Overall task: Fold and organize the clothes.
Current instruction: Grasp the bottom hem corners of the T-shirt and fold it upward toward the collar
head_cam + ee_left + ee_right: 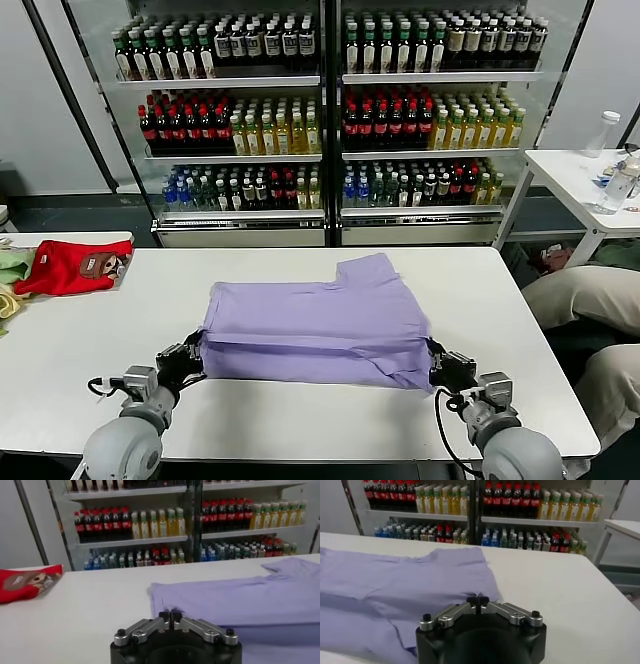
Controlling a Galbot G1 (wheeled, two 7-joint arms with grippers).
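light: bright, even, overhead | shadows: soft, faint | wrist views: slightly soft | glare: none

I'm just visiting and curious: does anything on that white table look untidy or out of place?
Slightly. The lavender cotton T-shirt is only partly folded: one short sleeve juts out at the far edge, so its outline is uneven. A red garment lies loosely at the table's left end. Nothing looks spilled or damaged.
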